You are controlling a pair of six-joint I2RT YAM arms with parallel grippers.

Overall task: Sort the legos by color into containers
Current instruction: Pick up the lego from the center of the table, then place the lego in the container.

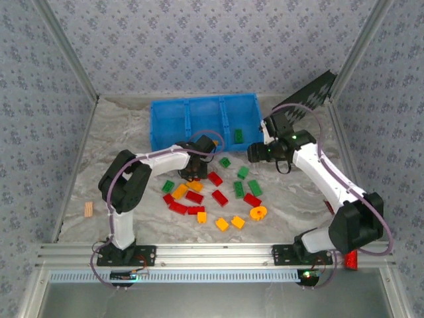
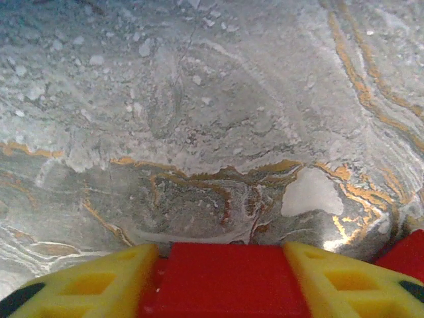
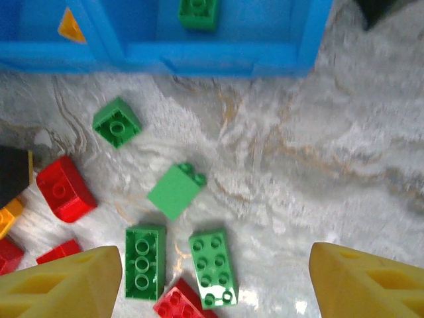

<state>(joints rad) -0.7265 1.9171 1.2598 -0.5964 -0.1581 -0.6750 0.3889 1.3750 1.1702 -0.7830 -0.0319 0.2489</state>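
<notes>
Marble table [image 2: 212, 132] | left end effector [image 2: 222, 260] grips red lego [image 2: 225, 288]; bottom cropped

bare counter [image 1: 91, 165] lies open left of the legos [image 1: 218, 197]. they crowd the middle; the left claw [image 1: 193, 171], a red brick [image 2: 225, 278] between its fingers, blocks their far side. the blue tray [image 1: 169, 109] walls the back, a black panel [image 1: 311, 93] the far right corner.

I see a bright blue tray [image 1: 202, 100], legos [image 1: 219, 197] in red, green and orange-yellow, and a grey-white table [image 1: 291, 192] veined orange.
</notes>
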